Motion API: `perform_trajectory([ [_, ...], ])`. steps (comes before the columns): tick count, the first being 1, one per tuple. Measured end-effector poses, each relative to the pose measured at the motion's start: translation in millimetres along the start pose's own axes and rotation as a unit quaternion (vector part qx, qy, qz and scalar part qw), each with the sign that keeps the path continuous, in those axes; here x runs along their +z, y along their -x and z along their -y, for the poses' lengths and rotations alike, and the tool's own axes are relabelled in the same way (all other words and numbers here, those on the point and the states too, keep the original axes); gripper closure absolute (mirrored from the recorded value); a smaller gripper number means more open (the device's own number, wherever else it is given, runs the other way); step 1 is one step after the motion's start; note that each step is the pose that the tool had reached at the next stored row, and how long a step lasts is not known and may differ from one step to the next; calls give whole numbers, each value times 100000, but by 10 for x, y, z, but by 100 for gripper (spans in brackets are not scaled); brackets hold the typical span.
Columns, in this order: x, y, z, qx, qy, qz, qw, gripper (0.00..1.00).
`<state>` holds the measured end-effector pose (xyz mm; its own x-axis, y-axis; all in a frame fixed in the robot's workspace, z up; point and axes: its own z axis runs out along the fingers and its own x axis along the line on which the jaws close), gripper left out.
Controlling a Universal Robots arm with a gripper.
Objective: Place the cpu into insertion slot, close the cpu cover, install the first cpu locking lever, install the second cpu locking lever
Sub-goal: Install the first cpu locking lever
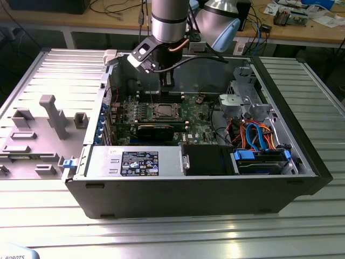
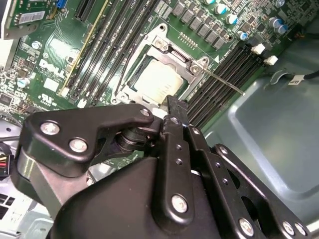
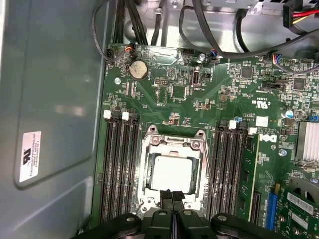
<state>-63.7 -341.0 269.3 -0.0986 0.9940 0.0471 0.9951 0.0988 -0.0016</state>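
**Cpu seated under its cover, pincer shut above it**

A ribbed metal desk (image 1: 215, 232) carries an open computer case (image 1: 188, 194) lying on its side. The arm (image 1: 168, 21) reaches down into the case from above. Its green motherboard (image 1: 199, 116) lies flat on the case floor.

The pincer (image 1: 168, 82) hangs over the board, close above the slot. In both wrist views its black fingertips (image 3: 167, 195) are pressed together, and it holds nothing. They do not touch the metal below.

The slot (image 3: 149, 130) sits between two banks of memory slots (image 3: 119, 169). The cover (image 3: 146, 164) lies down flat on it, framing the chip. The cpu (image 3: 172, 172) lies in the slot, its dull silver top showing through the cover's window.

A thin lever (image 2: 224, 82) juts out from one corner of the slot and slants across the nearby memory slots.
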Motion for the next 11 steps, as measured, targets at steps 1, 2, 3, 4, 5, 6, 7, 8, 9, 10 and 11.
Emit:
perform_trajectory([
  [1, 0, 0, 0, -157, 2, -12, 100000, 89],
  [2, -1, -3, -1, -1504, -71, 12, 99989, 89],
  [3, -1, -3, 0, -2815, -133, 15, 99960, 89],
  [4, -1, -3, 0, -3679, -170, 15, 99932, 89],
  [5, -1, -3, 0, -5009, -235, 21, 99874, 89],
  [6, -1, -4, 0, -5832, -274, 15, 99829, 89],
  [7, -1, -4, 0, -7513, -349, 20, 99717, 89],
  [8, -1, -4, 0, -8952, -420, 24, 99598, 89],
  [9, -1, -5, 0, -10064, -472, 24, 99491, 89],
  [10, -1, -5, 0, -10957, -513, 26, 99397, 89],
  [11, 0, -4, 0, -12229, -572, 27, 99248, 89],
])
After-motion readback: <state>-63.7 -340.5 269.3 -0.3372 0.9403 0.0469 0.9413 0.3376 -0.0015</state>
